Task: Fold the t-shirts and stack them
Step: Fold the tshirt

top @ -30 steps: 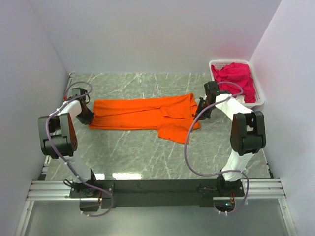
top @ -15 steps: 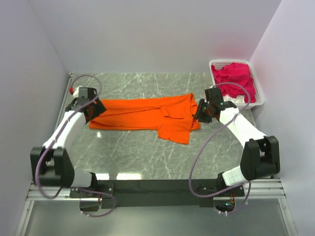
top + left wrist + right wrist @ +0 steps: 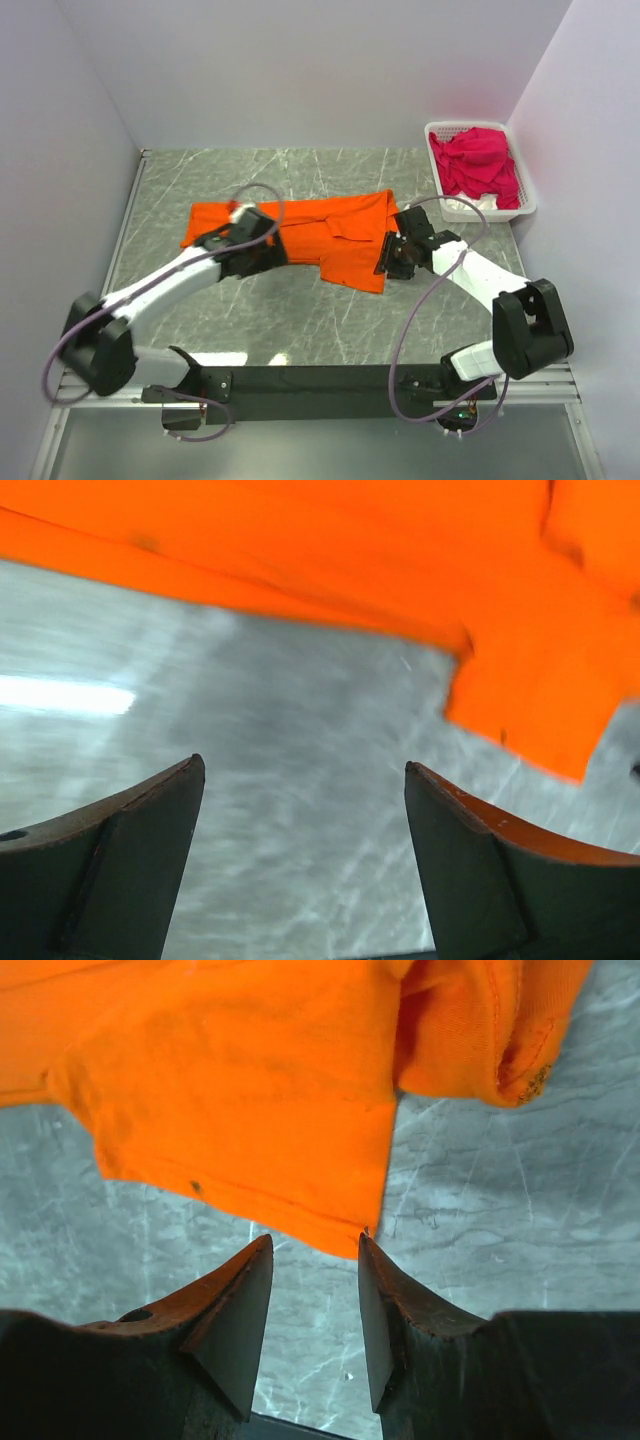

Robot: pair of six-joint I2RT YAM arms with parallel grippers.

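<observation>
Top: orange t-shirt (image 3: pixel 300 225) lying spread mid-bench (image 3: pixel 300 330), magenta t-shirts (image 3: pixel 478 162) sitting in the white basket (image 3: pixel 522 210) (far right corner). Left gripper (image 3: pixel 272 254) and right gripper (image 3: pixel 387 266) hovering at the orange one's near edge.
Left wrist: fingers (image 3: pixel 130 850) standing wide apart over bare bench.
Right wrist: jaws sitting part-open, hem corner at the tips – contact hard to tell.

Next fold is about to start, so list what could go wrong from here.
1. The right gripper stands open with only a corner tip of the orange t-shirt at its jaws; closing here may miss or catch just the hem.
2. The left gripper is open over bare table beside the shirt's near edge, so it may grab nothing.
3. The shirt's right end lies bunched; a fold could come out crooked.
</observation>
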